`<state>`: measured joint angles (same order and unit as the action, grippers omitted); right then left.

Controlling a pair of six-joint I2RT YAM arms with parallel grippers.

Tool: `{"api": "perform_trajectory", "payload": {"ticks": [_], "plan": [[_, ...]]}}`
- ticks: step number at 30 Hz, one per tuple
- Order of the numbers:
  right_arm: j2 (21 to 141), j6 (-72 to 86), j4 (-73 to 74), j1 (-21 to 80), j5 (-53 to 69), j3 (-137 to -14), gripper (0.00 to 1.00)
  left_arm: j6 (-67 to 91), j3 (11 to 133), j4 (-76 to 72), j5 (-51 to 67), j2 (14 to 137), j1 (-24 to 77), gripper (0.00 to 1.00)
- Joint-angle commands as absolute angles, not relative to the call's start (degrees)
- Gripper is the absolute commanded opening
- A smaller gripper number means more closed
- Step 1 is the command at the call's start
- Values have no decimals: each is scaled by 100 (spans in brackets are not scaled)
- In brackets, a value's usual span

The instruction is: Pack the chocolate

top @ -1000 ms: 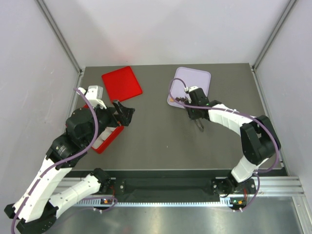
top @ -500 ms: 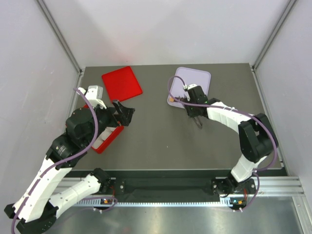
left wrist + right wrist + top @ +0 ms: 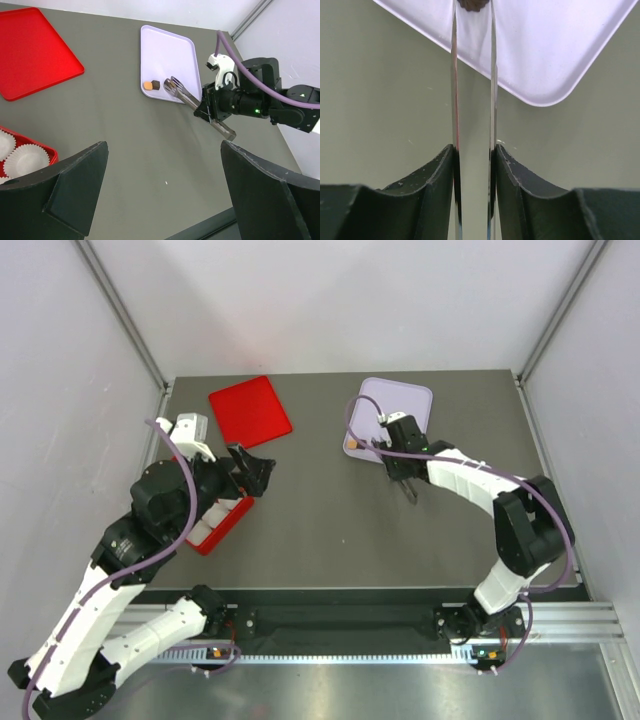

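Two chocolate pieces lie at the near left corner of the lavender tray [image 3: 167, 50]: a tan one [image 3: 148, 85] and a dark one [image 3: 156, 84]. My right gripper [image 3: 472, 150] is shut on metal tongs [image 3: 492, 90], whose tips flank the dark chocolate [image 3: 472, 5] at the top edge of the right wrist view. From above, the right gripper [image 3: 403, 468] sits just below the tray [image 3: 400, 400]. My left gripper [image 3: 163, 145] stands open with nothing in it, hovering by the red box [image 3: 222, 523] of white paper cups [image 3: 27, 155].
A flat red lid [image 3: 249, 410] lies at the back left, beyond the red box. Grey walls and metal posts close in the table on three sides. The tongs' handle end [image 3: 412, 495] sticks out toward the near side.
The tongs' arms have drawn closer together around the dark chocolate. The right wrist has shifted slightly toward the tray. The left arm has barely moved.
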<state>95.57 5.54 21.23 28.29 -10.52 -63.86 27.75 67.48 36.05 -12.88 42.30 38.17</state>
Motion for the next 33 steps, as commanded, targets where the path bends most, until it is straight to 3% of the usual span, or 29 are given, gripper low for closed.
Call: {"api": "perform_trajectory", "payload": {"ticks": [1,19,33], "plan": [[9114,527,2127,2751,-1204,-6662,35,2786,6935,3393,-1231,4289,3814,99],[8693,1001,2075,2970,-704,-6908,33,2725,7294,3393,-1169,4482,3814,99],[9825,1986,758,5141,-484,-8128,31,2883,7831,3437,-923,4272,3806,99]]}}
